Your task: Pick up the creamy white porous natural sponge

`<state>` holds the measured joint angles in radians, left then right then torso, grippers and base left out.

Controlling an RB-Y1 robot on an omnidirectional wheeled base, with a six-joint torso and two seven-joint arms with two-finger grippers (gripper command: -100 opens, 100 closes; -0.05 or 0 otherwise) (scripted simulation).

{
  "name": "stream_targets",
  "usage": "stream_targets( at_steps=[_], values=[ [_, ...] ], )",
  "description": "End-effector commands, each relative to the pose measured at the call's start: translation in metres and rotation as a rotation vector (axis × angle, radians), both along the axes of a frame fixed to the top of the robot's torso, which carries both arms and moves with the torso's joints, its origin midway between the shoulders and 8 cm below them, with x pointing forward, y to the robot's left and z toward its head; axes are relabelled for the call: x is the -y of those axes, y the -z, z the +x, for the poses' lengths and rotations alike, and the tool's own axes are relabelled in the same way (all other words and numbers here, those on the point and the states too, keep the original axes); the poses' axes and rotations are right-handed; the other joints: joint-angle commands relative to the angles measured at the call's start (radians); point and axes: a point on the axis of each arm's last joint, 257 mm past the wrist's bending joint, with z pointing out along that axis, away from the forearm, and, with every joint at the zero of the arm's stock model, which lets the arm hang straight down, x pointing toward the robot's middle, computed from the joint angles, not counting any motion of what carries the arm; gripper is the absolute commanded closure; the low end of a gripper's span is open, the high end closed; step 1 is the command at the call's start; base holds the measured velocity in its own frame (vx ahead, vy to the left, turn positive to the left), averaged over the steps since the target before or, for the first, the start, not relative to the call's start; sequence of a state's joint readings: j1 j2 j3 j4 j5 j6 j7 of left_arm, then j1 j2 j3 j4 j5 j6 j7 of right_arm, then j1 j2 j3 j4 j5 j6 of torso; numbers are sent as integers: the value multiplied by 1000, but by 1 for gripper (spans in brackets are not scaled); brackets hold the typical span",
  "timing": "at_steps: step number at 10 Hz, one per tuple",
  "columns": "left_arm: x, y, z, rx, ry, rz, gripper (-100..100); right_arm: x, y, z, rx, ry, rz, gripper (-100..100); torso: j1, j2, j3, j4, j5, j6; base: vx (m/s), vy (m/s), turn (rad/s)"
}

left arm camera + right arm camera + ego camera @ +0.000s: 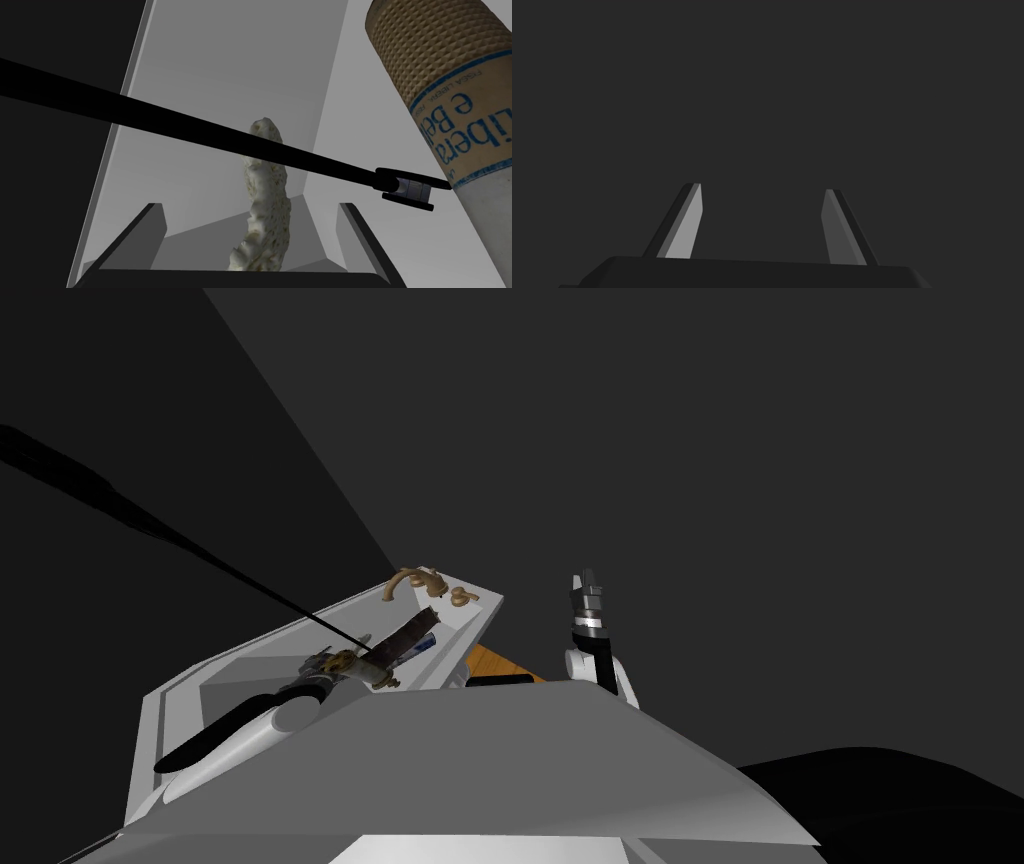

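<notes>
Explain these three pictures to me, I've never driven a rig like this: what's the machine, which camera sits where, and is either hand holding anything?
It is a two-armed robot. The head view looks down from its head at a light grey basin with a brass-coloured tap. The other two pictures come from a camera on each hand. In the left wrist view the left gripper is open, its fingers either side of the creamy, porous sponge without pressing it. A thin black rod crosses in front, and a can with a brown ribbed cap is close by. The right gripper is open, off to the side. Nothing is held.
</notes>
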<state>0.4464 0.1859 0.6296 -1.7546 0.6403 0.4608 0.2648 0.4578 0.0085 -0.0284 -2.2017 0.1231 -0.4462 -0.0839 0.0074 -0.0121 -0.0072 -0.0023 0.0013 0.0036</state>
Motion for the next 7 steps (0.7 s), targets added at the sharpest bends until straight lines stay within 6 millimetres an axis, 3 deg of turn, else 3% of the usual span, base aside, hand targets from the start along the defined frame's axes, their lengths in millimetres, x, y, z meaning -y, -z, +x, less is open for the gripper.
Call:
stream_targets(
  at_steps=[1, 5, 7],
  values=[
    [0, 0, 0, 0, 0, 0, 100, 0, 0, 0, 0, 0, 0, 0, 0, 0, 0, 0, 0, 0, 0, 0, 0],
    [0, 0, 0, 0, 0, 0, 100, 0, 0, 0, 0, 0, 0, 0, -1, 1, 0, 0, 0, 0, 0, 0, 0],
    [6, 4, -4, -10, 5, -24, -100, 0, 0, 0, 0, 0, 0, 0, -1, 1, 0, 0, 0, 0, -27, -41, -13]
  ],
)
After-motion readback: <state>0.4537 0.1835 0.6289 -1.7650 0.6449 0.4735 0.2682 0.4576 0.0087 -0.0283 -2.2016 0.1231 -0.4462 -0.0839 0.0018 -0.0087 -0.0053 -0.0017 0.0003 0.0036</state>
